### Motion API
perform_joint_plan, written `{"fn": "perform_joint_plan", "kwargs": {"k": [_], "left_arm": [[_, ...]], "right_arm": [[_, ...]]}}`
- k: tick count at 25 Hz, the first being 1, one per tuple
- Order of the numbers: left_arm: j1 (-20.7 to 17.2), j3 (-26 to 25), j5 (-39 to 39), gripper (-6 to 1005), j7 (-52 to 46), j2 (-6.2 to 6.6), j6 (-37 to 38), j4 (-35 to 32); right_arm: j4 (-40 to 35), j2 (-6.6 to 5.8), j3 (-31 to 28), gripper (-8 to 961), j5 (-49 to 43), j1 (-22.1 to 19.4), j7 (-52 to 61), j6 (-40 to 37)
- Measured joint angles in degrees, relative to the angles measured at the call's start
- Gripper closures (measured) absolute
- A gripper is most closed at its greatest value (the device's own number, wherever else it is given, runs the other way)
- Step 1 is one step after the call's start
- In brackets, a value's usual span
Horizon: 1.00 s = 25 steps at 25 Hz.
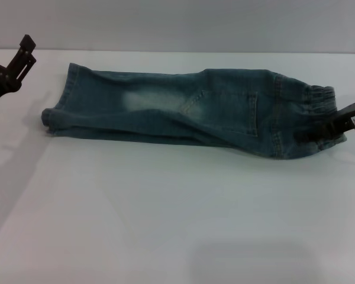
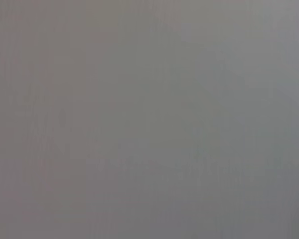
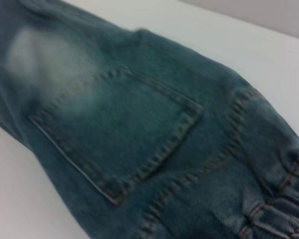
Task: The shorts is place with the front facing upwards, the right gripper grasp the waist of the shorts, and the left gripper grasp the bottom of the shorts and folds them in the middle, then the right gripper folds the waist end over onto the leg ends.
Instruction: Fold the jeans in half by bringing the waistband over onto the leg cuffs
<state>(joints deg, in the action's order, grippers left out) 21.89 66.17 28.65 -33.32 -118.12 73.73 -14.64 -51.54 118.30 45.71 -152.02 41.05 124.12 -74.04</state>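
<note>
Currently, item one: the shorts, blue-green denim, lie flat on the white table, already doubled lengthwise so one leg lies over the other, with a stitched patch pocket and a pale faded patch uppermost. The gathered elastic waist forms the end nearest the right gripper; the leg ends, straight stitched hems, form the opposite end, nearest the left gripper. Judged stage: the middle fold looks done, and the waist-over-hems fold is not yet made. Risks, as judgement: a thin bite on the waistband could let the heavy denim slip out mid-lift; a grip on only the upper layer could peel the doubled legs apart and undo the first fold; the stiff cloth may drag along the table rather than fold, leaving waist and hems misaligned. Item two: the right gripper, black, with a white label behind it, sits on the lower edge of the waistband at the shorts' waist end, its dark fingers resting against the denim; whether they are closed on the cloth cannot be told, and the right wrist view shows only pocket, seams and gathered band, no fingers. Item three: the left gripper, a black two-pronged claw, hangs above the table beyond the leg ends, well apart from the shorts, prongs spread, holding and touching nothing. The left wrist view shows only blank grey.
</note>
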Motion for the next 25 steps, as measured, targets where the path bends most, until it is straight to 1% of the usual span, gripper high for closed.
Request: {"fn": "perform_joint_plan", "kwargs": {"k": [7, 16, 18, 21, 25], "left_arm": [[-0.3, 0.0, 0.0, 202, 0.0, 0.0, 0.1, 0.2], [-0.4, 0.0, 0.0, 202, 0.9, 0.03, 0.0, 0.5], [-0.4, 0.0, 0.0, 202, 1.5, 0.12, -0.1, 0.6], [-0.5, 0.0, 0.0, 202, 2.0, 0.18, -0.2, 0.6], [-0.1, 0.7, 0.4, 202, 4.0, 0.08, -1.0, 0.6]], "right_arm": [[0.1, -0.04, 0.6, 315, 0.3, -0.4, -1.0, -0.1], [0.0, -0.08, 3.8, 330, 0.2, -1.4, -3.1, -0.2], [0.0, -0.09, 4.2, 430, 0.4, -1.5, -3.2, -0.8], [-1.4, -0.05, 4.3, 581, 0.5, -1.6, -3.2, -3.9], [-5.5, -0.03, 4.0, 737, 0.9, -2.1, -3.2, -10.1]]}}
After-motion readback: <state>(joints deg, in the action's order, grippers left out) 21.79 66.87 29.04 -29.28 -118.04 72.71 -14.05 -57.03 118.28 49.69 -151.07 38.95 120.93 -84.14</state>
